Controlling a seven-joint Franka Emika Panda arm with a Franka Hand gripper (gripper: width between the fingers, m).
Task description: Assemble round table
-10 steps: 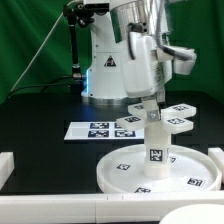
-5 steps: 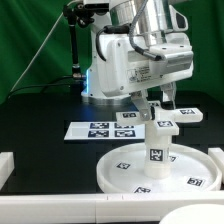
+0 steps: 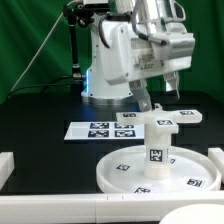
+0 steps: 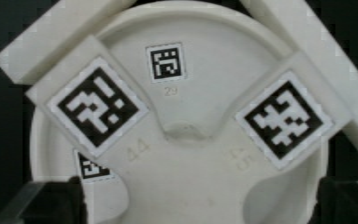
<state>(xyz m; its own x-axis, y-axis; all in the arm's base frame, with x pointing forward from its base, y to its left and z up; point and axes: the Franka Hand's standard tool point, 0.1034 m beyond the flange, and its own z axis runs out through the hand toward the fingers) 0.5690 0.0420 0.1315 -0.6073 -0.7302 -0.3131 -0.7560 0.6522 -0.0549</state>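
The large rimmed round disc (image 3: 125,172) lies flat near the front. The short thick cylinder leg (image 3: 157,152) stands upright on it, and the cross-shaped foot piece (image 3: 161,122) sits on top of the leg. My gripper (image 3: 177,86) hangs above and a little behind the foot piece, clear of it. In the wrist view the foot piece (image 4: 194,150) fills the picture, with tags on its arms, and the disc (image 4: 167,40) shows behind it. My gripper (image 4: 194,205) is open, with one dark finger at each edge and nothing between them.
The marker board (image 3: 100,130) lies flat behind the disc, toward the robot base (image 3: 105,70). White rails run along the front (image 3: 50,207) and at both sides of the table (image 3: 5,165). A green backdrop stands behind.
My gripper has let go of the foot piece and risen away from it, swinging toward the exterior view's right. The foot piece stays on the leg.
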